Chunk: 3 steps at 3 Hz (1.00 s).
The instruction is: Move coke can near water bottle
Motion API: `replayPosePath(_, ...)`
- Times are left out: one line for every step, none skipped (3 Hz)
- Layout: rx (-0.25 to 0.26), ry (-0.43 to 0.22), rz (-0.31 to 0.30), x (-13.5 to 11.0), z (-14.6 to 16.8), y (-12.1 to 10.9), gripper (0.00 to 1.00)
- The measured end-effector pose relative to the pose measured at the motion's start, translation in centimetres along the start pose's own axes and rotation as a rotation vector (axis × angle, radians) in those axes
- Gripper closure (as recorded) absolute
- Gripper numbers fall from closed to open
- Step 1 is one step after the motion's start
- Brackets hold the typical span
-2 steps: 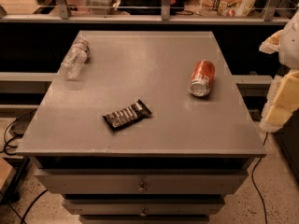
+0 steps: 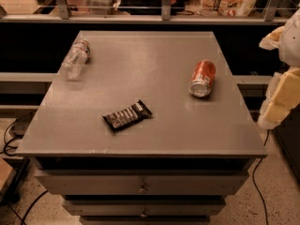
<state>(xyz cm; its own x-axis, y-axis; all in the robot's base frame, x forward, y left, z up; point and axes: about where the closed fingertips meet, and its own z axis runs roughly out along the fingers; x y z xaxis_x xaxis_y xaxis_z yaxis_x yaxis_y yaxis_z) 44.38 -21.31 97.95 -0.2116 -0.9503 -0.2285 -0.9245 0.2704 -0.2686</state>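
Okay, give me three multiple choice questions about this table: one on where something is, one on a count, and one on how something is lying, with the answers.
1. Where on the table is the water bottle?
A. near the far left corner
B. at the front right corner
C. in the middle

2. How many things lie on the table?
A. one
B. three
C. five

3. How is the coke can placed?
A. standing upright
B. lying on its side
C. crushed flat

Answers:
1 A: it lies by the far left corner.
2 B: the bottle, the can and a candy bar.
3 B: it lies on its side with a silver end facing the front. The gripper hangs beyond the table's right edge, apart from it.
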Motion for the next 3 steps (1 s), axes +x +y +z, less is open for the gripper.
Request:
replayPosePath(0.047,-0.105,-0.031,-1.4,0.4,-0.9,0.0)
replayPosePath(0.057,-0.212,-0.032,-2.8,1.3,-1.9,0.0)
replayPosePath(0.033,-0.29,-0.014,-4.0,3.1,-3.7,0.0)
